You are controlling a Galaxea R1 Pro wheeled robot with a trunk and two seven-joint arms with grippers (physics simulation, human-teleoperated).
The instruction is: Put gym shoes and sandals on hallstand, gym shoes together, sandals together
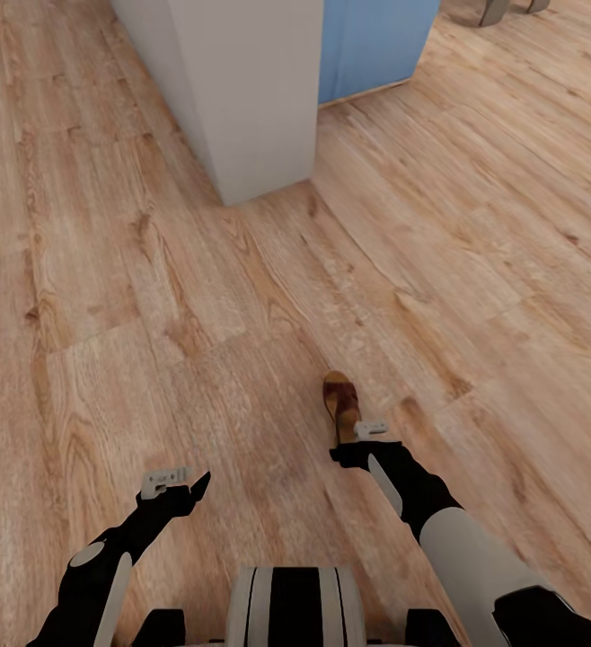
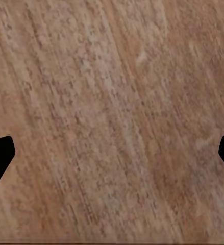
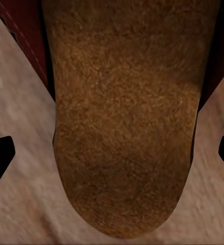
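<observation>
Hovering over a brown sandal point(image 1: 341, 404) on the corridor floor point(image 1: 242, 359), your right tool point(image 3: 112, 153) gapes wide around its heel, gripping nothing, poised for pickup; left tool point(image 1: 177, 485) open, idle.

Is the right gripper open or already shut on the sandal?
Open. In the right wrist view both fingertips sit far apart at the edges, with the sandal between them and floor showing either side.

Right gripper point(image 1: 367, 440): fingers spread wide, a sandal point(image 1: 340, 402) directly beneath and ahead, its footbed point(image 3: 123, 122) between the fingertips with floor margin either side. Left gripper point(image 1: 177, 483): bare corridor floor point(image 2: 112, 117) between its spread fingers. Well ahead of both, a white block point(image 1: 242, 90) obstructs.
</observation>
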